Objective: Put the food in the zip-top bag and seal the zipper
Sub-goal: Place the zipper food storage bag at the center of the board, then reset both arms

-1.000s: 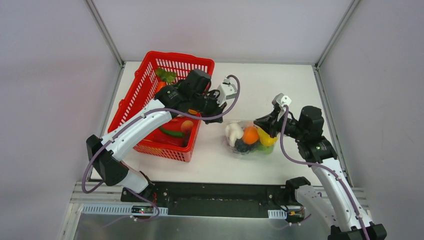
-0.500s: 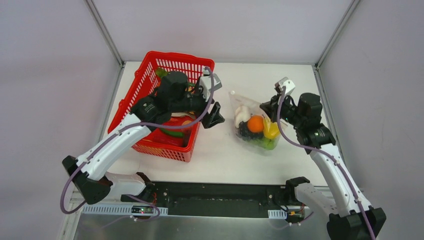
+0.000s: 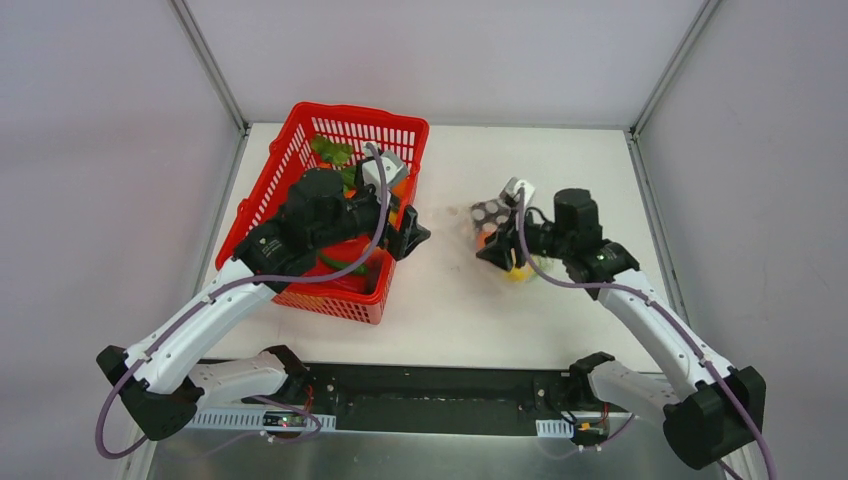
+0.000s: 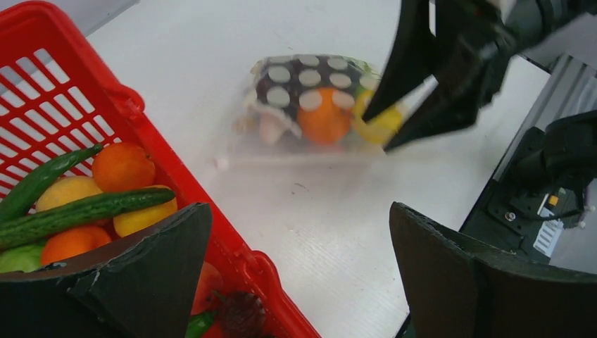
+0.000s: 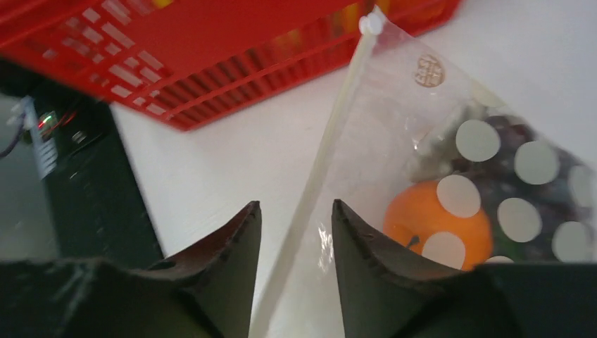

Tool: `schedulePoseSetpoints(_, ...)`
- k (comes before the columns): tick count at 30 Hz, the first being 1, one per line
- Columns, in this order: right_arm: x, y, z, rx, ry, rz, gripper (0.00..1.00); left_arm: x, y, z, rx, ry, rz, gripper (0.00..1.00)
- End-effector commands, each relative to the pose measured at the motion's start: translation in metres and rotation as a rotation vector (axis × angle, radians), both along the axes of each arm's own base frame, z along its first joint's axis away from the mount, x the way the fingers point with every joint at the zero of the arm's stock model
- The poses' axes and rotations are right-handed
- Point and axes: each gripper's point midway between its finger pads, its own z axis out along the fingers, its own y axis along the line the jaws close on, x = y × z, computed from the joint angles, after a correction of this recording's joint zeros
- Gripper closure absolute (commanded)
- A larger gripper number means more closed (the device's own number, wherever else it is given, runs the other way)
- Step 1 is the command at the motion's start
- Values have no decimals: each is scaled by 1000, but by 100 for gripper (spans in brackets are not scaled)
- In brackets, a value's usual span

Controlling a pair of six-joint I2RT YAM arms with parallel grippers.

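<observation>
Left jaws wide, right jaws ajar

The white counter carries two things. A red mesh basket stands toward 9 o'clock, close to the counter's left edge. A clear, white-dotted zip-top bag lies toward 3 o'clock, its zipper corner close to the basket.

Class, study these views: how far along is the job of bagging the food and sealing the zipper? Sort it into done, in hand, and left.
Done: orange ball and grapes sit inside the zip-top bag. In hand: right gripper straddles the zipper, jaws apart. Left: confirming the seal, which I cannot judge; left gripper is open, empty.
</observation>
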Motion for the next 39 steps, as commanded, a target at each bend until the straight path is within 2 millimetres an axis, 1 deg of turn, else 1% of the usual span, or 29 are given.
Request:
schedulePoseSetpoints(1, -68, 29, 2, 49, 78, 278, 53, 14, 12, 21, -80, -21, 119, 1)
schedulePoseSetpoints(2, -69, 30, 8, 60, 62, 279, 49, 16, 15, 22, -84, -20, 137, 1)
schedulePoseSetpoints(3, -68, 29, 14, 70, 39, 265, 45, 18, 17, 21, -86, -22, 155, 1)
schedulePoseSetpoints(4, -64, 28, 21, 82, 3, 234, 43, 18, 19, 22, -93, -21, 169, 1)
schedulePoseSetpoints(6, -52, 22, 34, 110, -83, 143, 41, 18, 22, 22, -99, -17, 181, 1)
schedulePoseSetpoints(7, -43, 17, 41, 132, -123, 70, 37, 17, 23, 21, -98, -17, 186, 1)
schedulePoseSetpoints(8, -34, 9, 50, 165, -164, -21, 31, 17, 26, 22, -99, -17, 196, 1)
schedulePoseSetpoints(9, -24, 2, 53, 191, -189, -105, 25, 16, 28, 21, -96, -14, 205, 1)
schedulePoseSetpoints(10, -22, -1, 55, 210, -210, -132, 25, 16, 31, 20, -94, -10, 216, 1)
schedulePoseSetpoints(13, -24, -2, 50, 213, -216, -133, 25, 17, 39, 15, -93, 6, 263, 1)
schedulePoseSetpoints(14, 8, -33, 46, 260, -129, -452, 11, 19, 44, 12, -90, 14, 298, 1)
schedulePoseSetpoints(15, 16, -47, 42, 279, -87, -573, 7, 22, 51, 10, -89, 20, 346, 1)
schedulePoseSetpoints(17, 27, -69, 36, 337, -9, -774, 3, 26, 68, 5, -96, 34, 454, 1)
schedulePoseSetpoints(19, 25, -70, 30, 311, 12, -777, 2, 31, 89, -1, -101, 36, 581, 1)
schedulePoseSetpoints(20, 26, -78, 25, 317, 45, -839, 1, 32, 100, -2, -105, 38, 641, 1)
schedulePoseSetpoints(21, 29, -86, 25, 368, 79, -926, 0, 33, 109, -6, -102, 45, 692, 1)
schedulePoseSetpoints(24, 32, -96, 22, 387, 97, -999, 0, 36, 131, -14, -80, 66, 783, 1)
schedulePoseSetpoints(27, 36, -112, 14, 362, 117, -1078, 0, 39, 155, -23, -57, 111, 879, 1)
schedulePoseSetpoints(28, 37, -118, 12, 362, 139, -1100, 0, 38, 167, -27, -47, 134, 920, 1)
schedulePoseSetpoints(29, 39, -123, 10, 368, 159, -1115, 0, 36, 172, -28, -53, 146, 939, 1)
schedulePoseSetpoints(32, 43, -132, 7, 395, 219, -1129, 0, 30, 179, -27, -86, 153, 967, 1)
schedulePoseSetpoints(35, 44, -141, 6, 408, 222, -1155, 0, 26, 189, -34, -119, 150, 1021, 1)
schedulePoseSetpoints(39, 41, -142, 5, 406, 225, -1151, 0, 24, 196, -32, -152, 132, 1061, 1)
